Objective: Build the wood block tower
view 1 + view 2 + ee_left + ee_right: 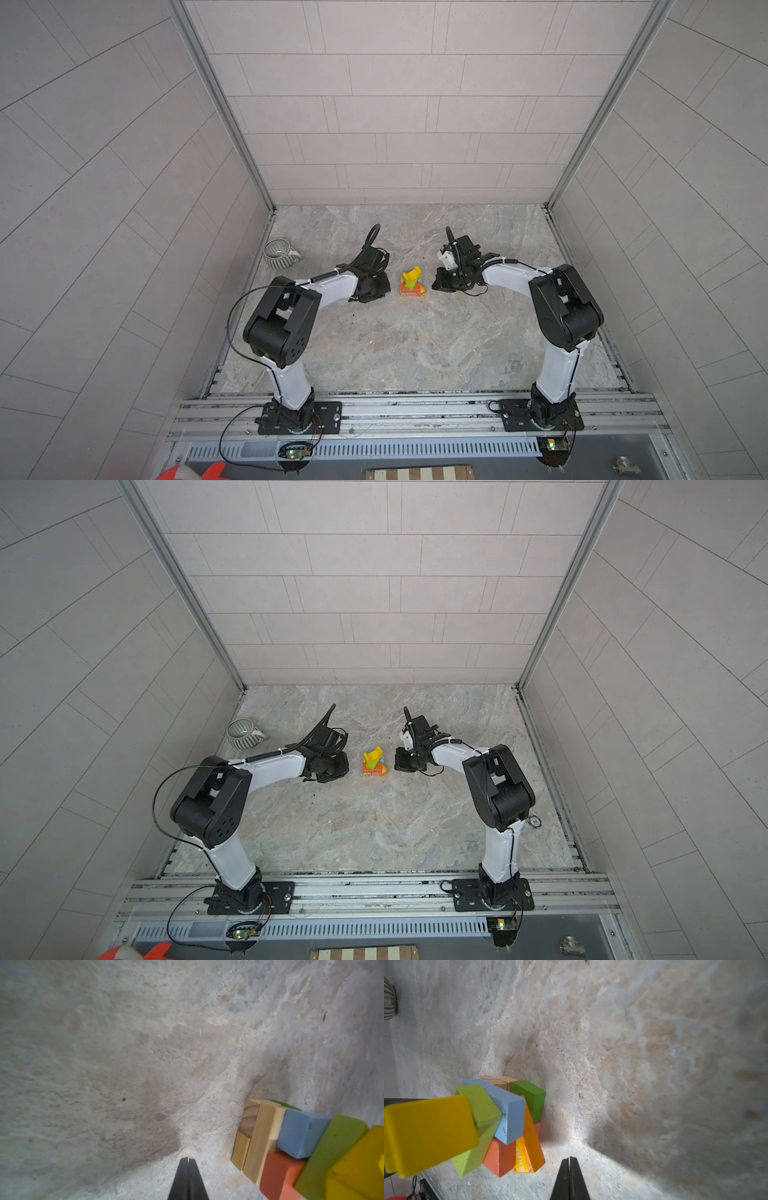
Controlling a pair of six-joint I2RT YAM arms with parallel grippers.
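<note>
The wood block tower stands mid-table in both top views. A yellow arch tops it, over green, blue, red and orange blocks. The right wrist view shows the tower with the yellow piece nearest the camera. Tan blocks sit at its base in the left wrist view. My left gripper is shut and empty, just left of the tower. My right gripper is shut and empty, just right of it. Neither touches the blocks.
A grey ribbed mug stands at the table's back left near the wall. Tiled walls enclose the marble table on three sides. A metal rail holding both arm bases runs along the front edge.
</note>
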